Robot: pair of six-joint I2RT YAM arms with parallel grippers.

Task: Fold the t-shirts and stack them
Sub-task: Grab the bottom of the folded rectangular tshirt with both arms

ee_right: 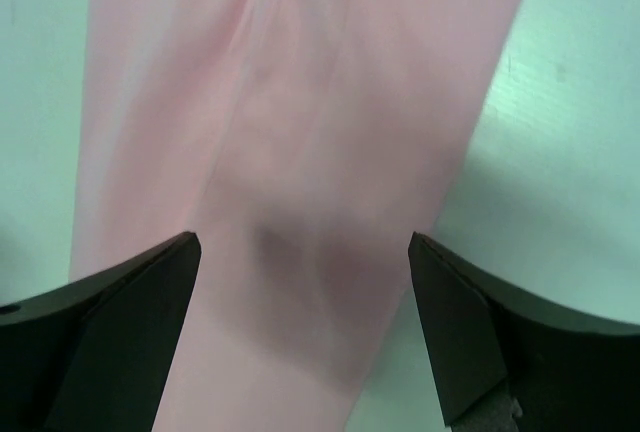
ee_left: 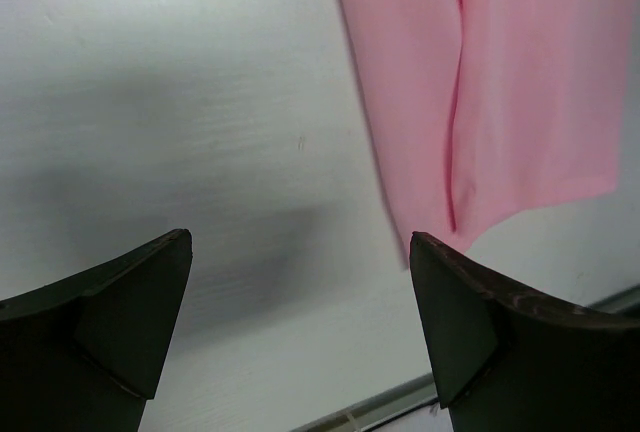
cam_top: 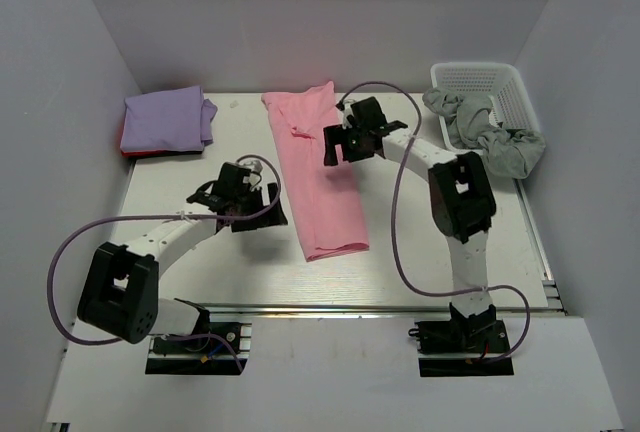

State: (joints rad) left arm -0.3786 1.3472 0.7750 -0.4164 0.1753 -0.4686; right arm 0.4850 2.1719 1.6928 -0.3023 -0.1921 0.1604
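Observation:
A light pink t-shirt [cam_top: 318, 174] lies folded into a long narrow strip down the middle of the table; it also shows in the left wrist view [ee_left: 520, 82] and the right wrist view [ee_right: 300, 132]. A folded lavender t-shirt [cam_top: 165, 118] sits at the back left on top of a red one [cam_top: 150, 154], of which only an edge shows. My left gripper [cam_top: 262, 214] is open and empty, just left of the pink strip's near end. My right gripper [cam_top: 334, 148] is open and empty, hovering above the strip's upper middle.
A white plastic basket [cam_top: 483, 82] stands at the back right with grey cloth [cam_top: 500, 137] hanging out of it over the table. White walls close in the back and sides. A metal rail [cam_top: 380, 307] runs along the table's near edge.

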